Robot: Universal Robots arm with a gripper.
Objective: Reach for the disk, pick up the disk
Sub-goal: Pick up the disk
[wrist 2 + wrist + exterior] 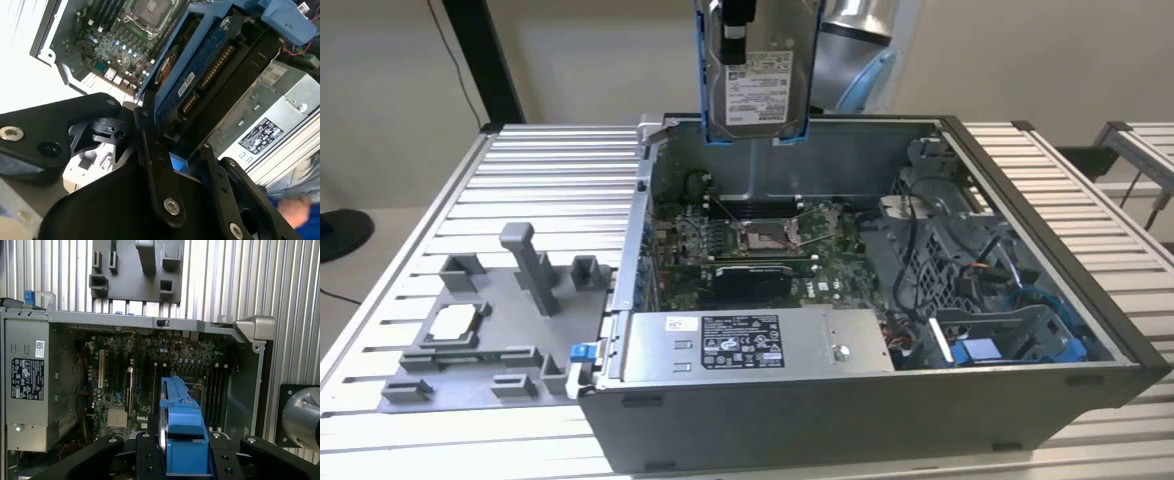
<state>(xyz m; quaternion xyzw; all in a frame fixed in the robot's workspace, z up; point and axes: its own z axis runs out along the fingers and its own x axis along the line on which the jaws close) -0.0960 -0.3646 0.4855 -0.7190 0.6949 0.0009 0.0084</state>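
Disk: a flat rectangular metal drive with a white printed label on one face and blue plastic rails along its long edges. It hangs upright, edge down, clamped between the black fingers of the gripper, which are closed on the drive's broad faces from both sides. In the exterior view the drive is clear of everything under it and held above the rear rim of the open computer case.

In the second wrist view the drive's other face shows a printed circuit board and a row of connector contacts along one end, just ahead of the gripper's jointed black links, which are flat plates pinned with round silver fasteners.

Directly below the gripper lies the motherboard, green-black and densely studded with small components, with a square metal-framed socket and parallel slots. Below and to one side of the gripper sits the power supply, a smooth grey sheet-metal box with a black-and-white label.

Beyond the case wall, well away from the gripper, a matte grey plastic fixture with upright posts and shallow pockets rests on the table, whose surface is made of ribbed aluminium profiles.
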